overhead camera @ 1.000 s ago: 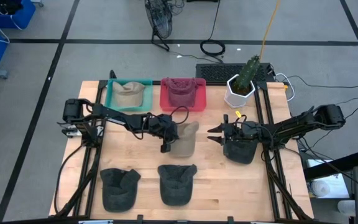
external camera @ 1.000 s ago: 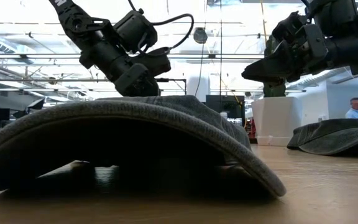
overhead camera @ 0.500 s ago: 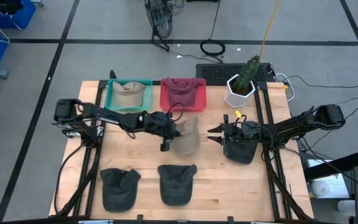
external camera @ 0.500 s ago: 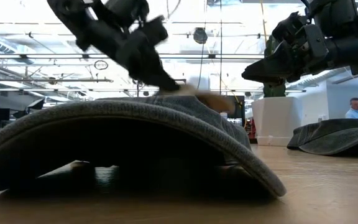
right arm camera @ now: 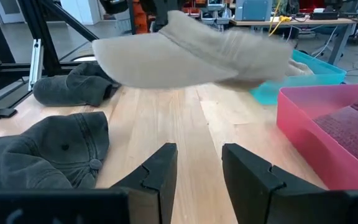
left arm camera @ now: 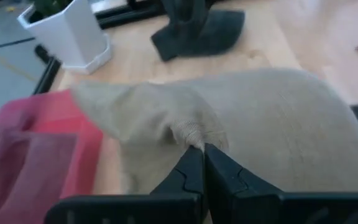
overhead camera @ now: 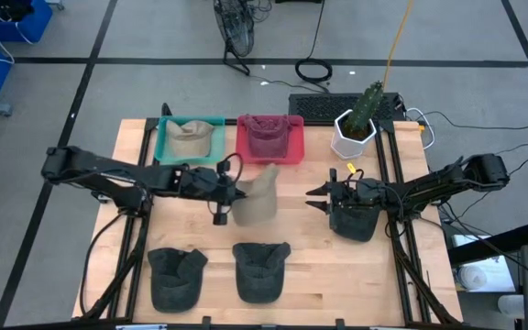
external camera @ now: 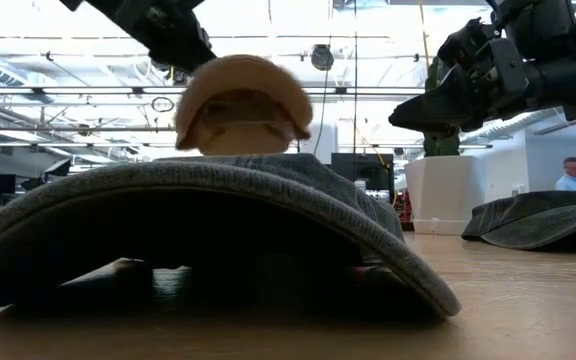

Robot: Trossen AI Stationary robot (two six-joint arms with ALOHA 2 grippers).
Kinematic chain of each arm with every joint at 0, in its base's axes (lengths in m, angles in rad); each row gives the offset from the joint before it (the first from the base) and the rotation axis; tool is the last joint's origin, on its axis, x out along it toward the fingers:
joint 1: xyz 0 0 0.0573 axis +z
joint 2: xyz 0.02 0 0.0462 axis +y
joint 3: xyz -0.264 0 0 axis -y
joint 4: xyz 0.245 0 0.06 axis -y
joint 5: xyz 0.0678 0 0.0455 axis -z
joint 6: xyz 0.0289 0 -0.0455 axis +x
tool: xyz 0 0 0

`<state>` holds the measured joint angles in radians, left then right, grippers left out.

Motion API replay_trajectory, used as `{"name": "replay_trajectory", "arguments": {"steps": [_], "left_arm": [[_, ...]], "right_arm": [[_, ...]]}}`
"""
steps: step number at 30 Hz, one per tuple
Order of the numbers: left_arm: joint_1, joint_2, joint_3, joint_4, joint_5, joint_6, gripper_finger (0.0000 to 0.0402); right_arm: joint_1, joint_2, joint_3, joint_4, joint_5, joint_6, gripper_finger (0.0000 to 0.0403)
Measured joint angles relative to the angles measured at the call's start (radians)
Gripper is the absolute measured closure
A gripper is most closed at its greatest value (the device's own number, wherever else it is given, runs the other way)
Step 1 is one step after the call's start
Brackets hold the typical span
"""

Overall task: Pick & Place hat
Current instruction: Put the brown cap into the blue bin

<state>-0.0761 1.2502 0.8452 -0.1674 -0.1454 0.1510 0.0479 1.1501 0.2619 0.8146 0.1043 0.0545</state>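
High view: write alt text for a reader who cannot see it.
The left gripper holds a tan hat mid-table, in front of a teal bin and a pink bin. The right gripper waits open over a dark hat; two more dark hats lie along the near edge.

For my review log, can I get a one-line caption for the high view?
Left gripper carries a tan hat above the table while the right gripper waits open over a dark hat.

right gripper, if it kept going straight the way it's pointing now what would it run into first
Probably the tan hat held up by the left gripper. The right gripper, open and over the table, points across bare wood toward it. The hat hangs above the table, so a low, level path might pass under it.
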Motion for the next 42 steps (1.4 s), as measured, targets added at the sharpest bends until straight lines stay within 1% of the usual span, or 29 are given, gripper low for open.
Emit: {"name": "replay_trajectory", "arguments": {"steps": [2, 7, 12, 16, 18, 20, 24, 27, 30, 33, 35, 42], "left_arm": [[-0.012, -0.012, 0.000, -0.029, -0.044, 0.009, 0.0396], [-0.036, -0.017, 0.000, -0.120, -0.149, 0.129, 0.0397], [-0.023, -0.025, -0.001, -0.151, -0.170, 0.131, 0.0393], [0.002, -0.094, 0.001, -0.176, -0.177, 0.135, 0.0392], [0.022, -0.142, -0.001, -0.236, -0.181, 0.128, 0.0397], [0.048, -0.190, -0.001, -0.248, -0.193, 0.128, 0.0397], [0.131, -0.287, 0.000, -0.310, -0.194, 0.168, 0.0389], [0.220, -0.341, 0.000, -0.388, -0.187, 0.202, 0.0395], [0.323, -0.373, 0.000, -0.471, -0.140, 0.242, 0.0395], [0.414, -0.384, 0.000, -0.512, -0.061, 0.318, 0.0392], [0.463, -0.382, 0.000, -0.515, -0.031, 0.355, 0.0397], [0.637, -0.360, 0.000, -0.504, 0.023, 0.468, 0.0390]], "right_arm": [[0.000, 0.000, 0.000, -0.004, -0.009, 0.002, 0.0289], [0.001, 0.000, 0.000, -0.024, -0.134, 0.011, 0.0289], [0.001, 0.000, 0.000, -0.046, -0.134, -0.048, 0.0289], [0.000, 0.000, 0.000, -0.040, -0.133, -0.121, 0.0289], [0.000, 0.000, 0.000, -0.040, -0.133, -0.153, 0.0289], [0.000, 0.000, 0.000, -0.041, -0.133, -0.193, 0.0289], [-0.001, 0.000, 0.000, -0.042, -0.132, -0.259, 0.0289], [-0.001, 0.000, 0.000, -0.040, -0.131, -0.286, 0.0289], [-0.001, 0.000, 0.000, -0.040, -0.130, -0.291, 0.0289], [-0.001, 0.000, 0.000, -0.041, -0.130, -0.287, 0.0289], [-0.001, 0.000, 0.000, -0.041, -0.130, -0.283, 0.0289], [-0.001, 0.000, 0.000, -0.041, -0.130, -0.258, 0.0289]]}}
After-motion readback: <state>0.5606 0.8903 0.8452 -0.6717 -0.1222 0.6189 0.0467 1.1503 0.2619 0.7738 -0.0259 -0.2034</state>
